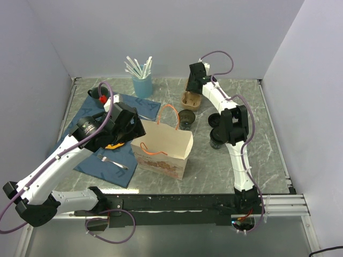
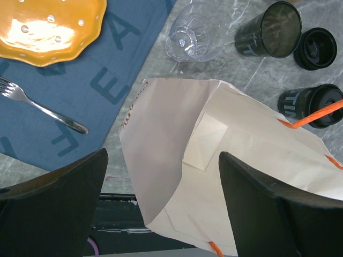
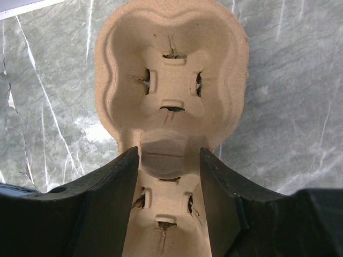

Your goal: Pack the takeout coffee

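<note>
Closest in, the left gripper (image 2: 163, 160) hangs spread wide and empty over the open mouth of the paper bag (image 2: 177, 176); the takeout coffee (image 2: 316, 49) stands lidded on the table (image 1: 257, 139) to the right of the bag, outside it; the right gripper (image 3: 170, 160) is farther back at the cardboard cup carrier (image 3: 171, 69), jaws part-way apart either side of its middle ridge; whether they pinch it I cannot tell; the coffee sits untouched, nearer the front, just beside the right arm (image 1: 231, 124).
</note>
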Available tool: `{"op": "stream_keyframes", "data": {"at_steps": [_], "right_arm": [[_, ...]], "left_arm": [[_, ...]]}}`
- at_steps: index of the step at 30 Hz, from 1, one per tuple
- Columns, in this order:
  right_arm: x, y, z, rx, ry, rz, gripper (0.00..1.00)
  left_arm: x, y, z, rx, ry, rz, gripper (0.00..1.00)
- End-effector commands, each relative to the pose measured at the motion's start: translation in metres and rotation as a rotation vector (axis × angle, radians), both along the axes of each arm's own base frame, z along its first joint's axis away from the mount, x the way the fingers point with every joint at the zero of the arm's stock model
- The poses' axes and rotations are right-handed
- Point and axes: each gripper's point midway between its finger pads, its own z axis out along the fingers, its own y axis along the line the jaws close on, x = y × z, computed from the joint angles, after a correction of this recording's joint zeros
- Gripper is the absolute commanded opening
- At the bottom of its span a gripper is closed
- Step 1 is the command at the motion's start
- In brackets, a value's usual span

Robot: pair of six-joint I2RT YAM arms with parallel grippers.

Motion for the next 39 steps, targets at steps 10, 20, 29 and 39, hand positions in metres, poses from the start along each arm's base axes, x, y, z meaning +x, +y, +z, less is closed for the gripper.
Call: {"op": "stream_keyframes", "data": {"at_steps": [10, 20, 29, 39], "right_arm": [[0.012, -0.001, 0.013, -0.036, -0.055, -0.014, 0.44], [0.024, 0.012, 0.055, 0.013, -0.180, 0.052, 0.32], [0.030, 0.009, 0.087, 0.002, -0.259, 0.055, 0.33], [0.027, 0.016, 0.121, 0.042, -0.321, 0.133, 0.34]], "left_arm": [[0.000, 0.003, 0.002, -0.002, -0.007, 0.012, 0.91], [0.000, 0.006, 0.005, -0.009, -0.019, 0.028, 0.91], [-0.004, 0.009, 0.003, -0.024, -0.023, 0.032, 0.91], [-0.005, 0.011, 0.003, -0.009, -0.024, 0.027, 0.91]]}}
